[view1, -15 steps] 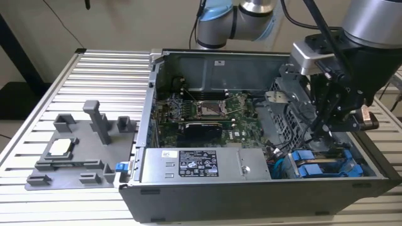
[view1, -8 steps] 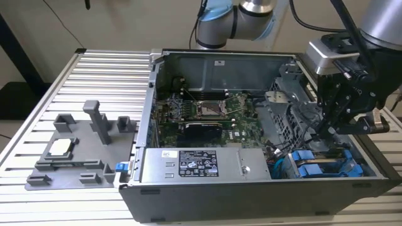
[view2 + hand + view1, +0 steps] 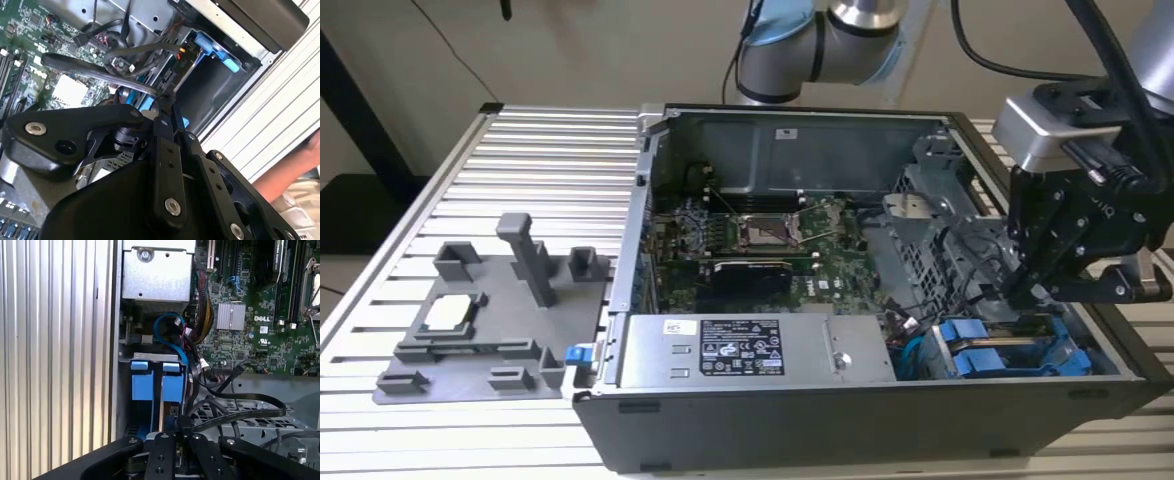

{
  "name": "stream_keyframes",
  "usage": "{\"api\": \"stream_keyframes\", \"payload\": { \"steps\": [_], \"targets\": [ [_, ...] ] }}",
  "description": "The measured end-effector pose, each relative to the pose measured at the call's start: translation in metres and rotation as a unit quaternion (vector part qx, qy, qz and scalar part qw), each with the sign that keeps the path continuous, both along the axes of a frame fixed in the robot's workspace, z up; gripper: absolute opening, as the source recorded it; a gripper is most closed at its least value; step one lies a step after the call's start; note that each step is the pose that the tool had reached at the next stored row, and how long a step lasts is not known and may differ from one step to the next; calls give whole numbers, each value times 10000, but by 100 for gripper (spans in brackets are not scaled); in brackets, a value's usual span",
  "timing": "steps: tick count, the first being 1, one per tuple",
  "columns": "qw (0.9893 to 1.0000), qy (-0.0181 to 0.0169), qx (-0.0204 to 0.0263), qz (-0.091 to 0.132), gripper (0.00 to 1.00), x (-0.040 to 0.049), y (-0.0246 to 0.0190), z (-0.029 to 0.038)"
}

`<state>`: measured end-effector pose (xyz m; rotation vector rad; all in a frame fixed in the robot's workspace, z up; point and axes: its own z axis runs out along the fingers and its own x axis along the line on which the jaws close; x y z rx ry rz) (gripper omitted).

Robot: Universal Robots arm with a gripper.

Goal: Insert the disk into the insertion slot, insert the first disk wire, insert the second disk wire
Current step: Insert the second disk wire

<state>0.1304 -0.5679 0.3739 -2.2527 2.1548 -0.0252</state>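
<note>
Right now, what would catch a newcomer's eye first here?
The open computer case on the ribbed table, its green circuit board bare. The black gripper reaches down at the exterior view's right, just above the bright blue brackets. A grey tray sits at the left.

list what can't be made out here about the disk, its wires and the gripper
- The gripper tips: in the exterior view they dip behind the case's drive cage.
- The disk: only blue bracket ends show; cables cross its connector end.
</note>
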Motion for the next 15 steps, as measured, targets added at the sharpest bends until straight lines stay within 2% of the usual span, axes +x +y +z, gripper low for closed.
{"api": "stream_keyframes", "payload": {
  "steps": [4, 9, 10, 11, 13, 14, 15],
  "targets": [
    [10000, 2, 12, -29, 16, 3, -32, -23],
    [10000, 2, 20, -32, 16, 3, -33, -25],
    [10000, 2, 47, -32, 16, 3, -33, -28],
    [9999, 2, 101, -33, 16, 3, -34, -32],
    [9997, 2, 241, -33, 16, 3, -42, -40],
    [9996, 3, 291, -32, 16, 4, -50, -48],
    [9995, 3, 311, -33, 16, 6, -63, -57]
  ]
}}
